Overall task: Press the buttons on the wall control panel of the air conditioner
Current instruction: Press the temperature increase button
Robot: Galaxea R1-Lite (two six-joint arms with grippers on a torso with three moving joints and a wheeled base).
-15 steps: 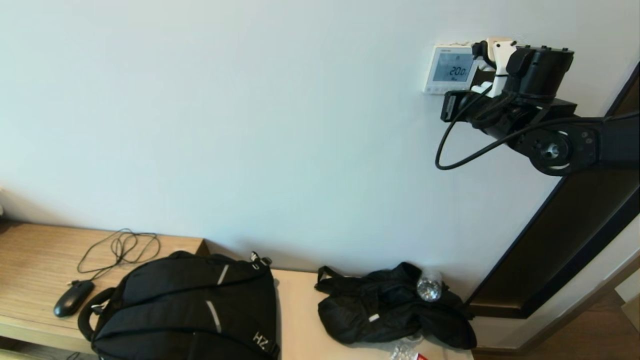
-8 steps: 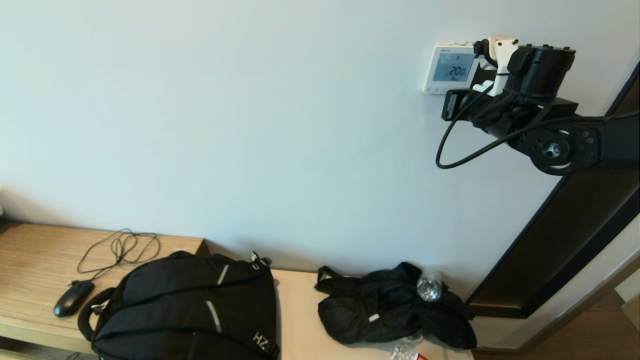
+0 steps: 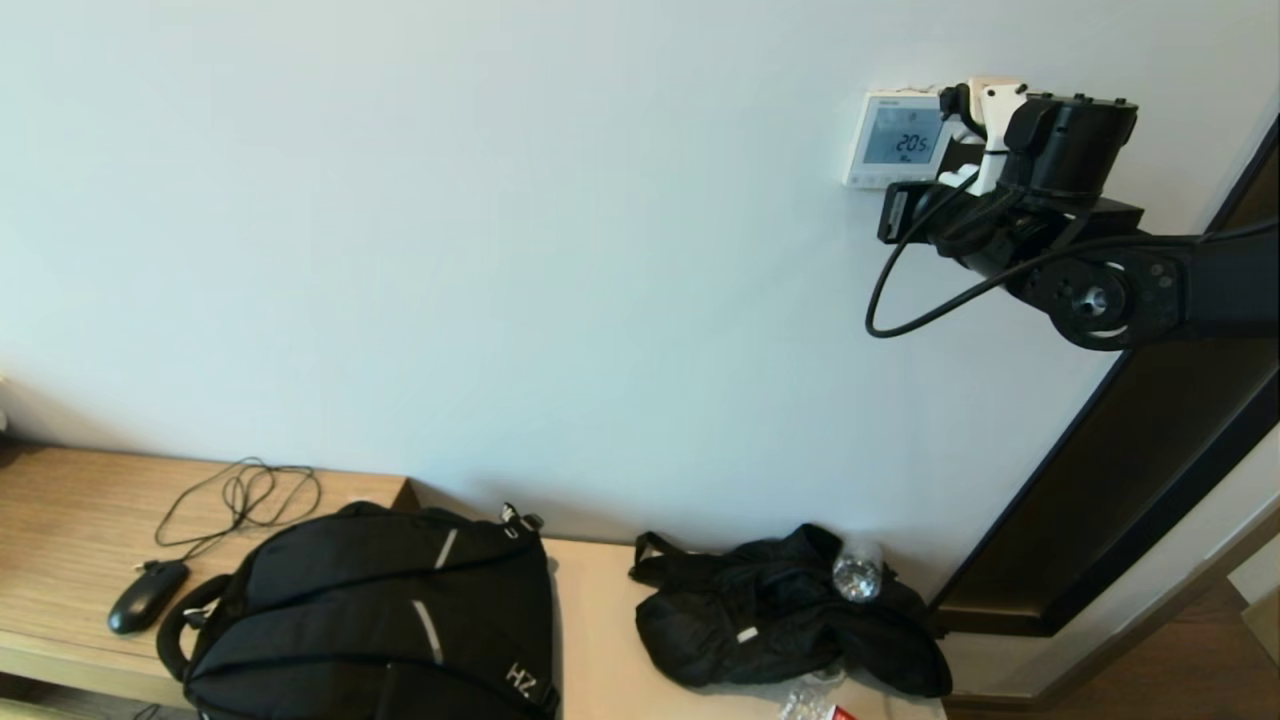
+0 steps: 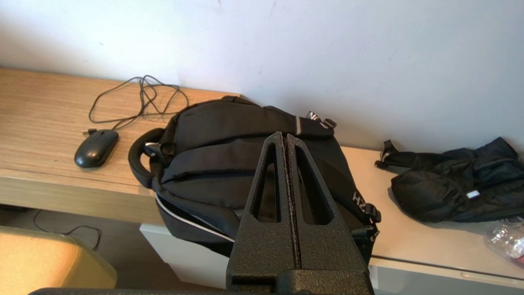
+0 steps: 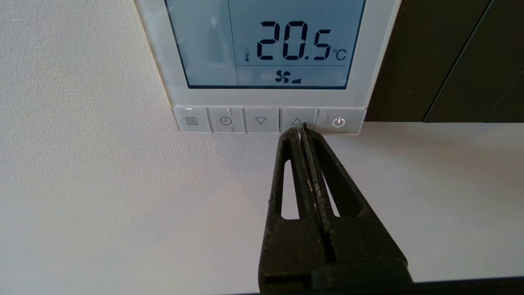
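Note:
The white wall control panel point(image 3: 893, 138) hangs high on the wall at the right; its grey screen point(image 5: 266, 41) reads 20.5 °C. A row of small white-grey buttons point(image 5: 260, 121) runs along its lower edge. My right gripper point(image 5: 300, 130) is shut and empty, its tips touching the lower edge of the up-arrow button point(image 5: 297, 120), next to the power button point(image 5: 338, 122). In the head view the right arm point(image 3: 1060, 200) covers the panel's right side. My left gripper point(image 4: 284, 137) is shut and empty, parked low above the black backpack point(image 4: 245, 164).
A black plate point(image 5: 442, 61) is on the wall right of the panel. Below, a wooden desk point(image 3: 60, 530) holds a black mouse point(image 3: 146, 594) with cable; the backpack point(image 3: 370, 620) lies mostly on a white cabinet beside it, with a smaller black bag point(image 3: 790, 620) and a plastic bottle point(image 3: 858, 572). A dark door frame point(image 3: 1120, 480) stands at the right.
The right arm has shifted slightly left and toward the panel. The screen reading has gone from 20.0 to 20.5.

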